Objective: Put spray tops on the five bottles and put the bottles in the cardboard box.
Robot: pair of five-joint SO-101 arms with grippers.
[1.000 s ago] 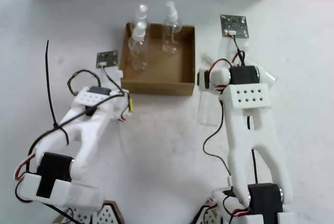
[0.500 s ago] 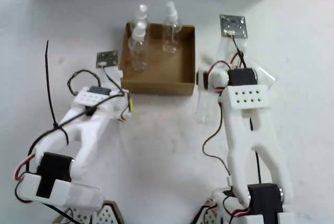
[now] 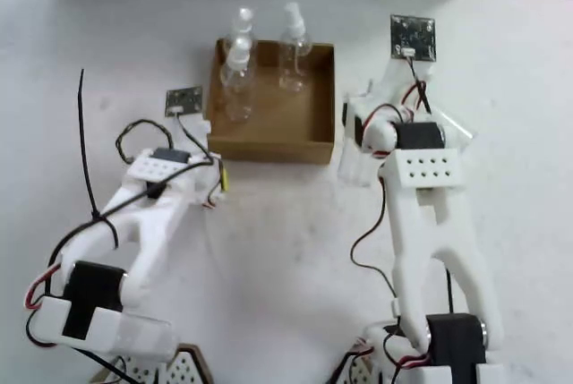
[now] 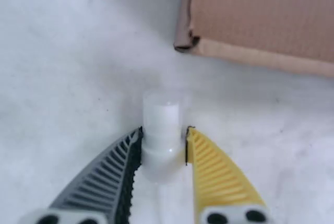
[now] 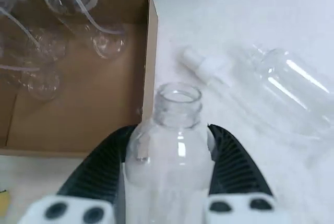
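Left gripper (image 4: 163, 131) clamps a spray top (image 4: 163, 113) near the cardboard box (image 4: 261, 25). Right gripper (image 5: 172, 129) grips an uncapped bottle (image 5: 175, 156) beside the box wall. Risk: the slick bottle tilts in my grasp and the top cross-seats.

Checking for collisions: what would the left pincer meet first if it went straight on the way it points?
Probably the cardboard box, at its near corner, just off the line. The left pincer, shut on a spray top, might narrowly slip past; depth is unclear.
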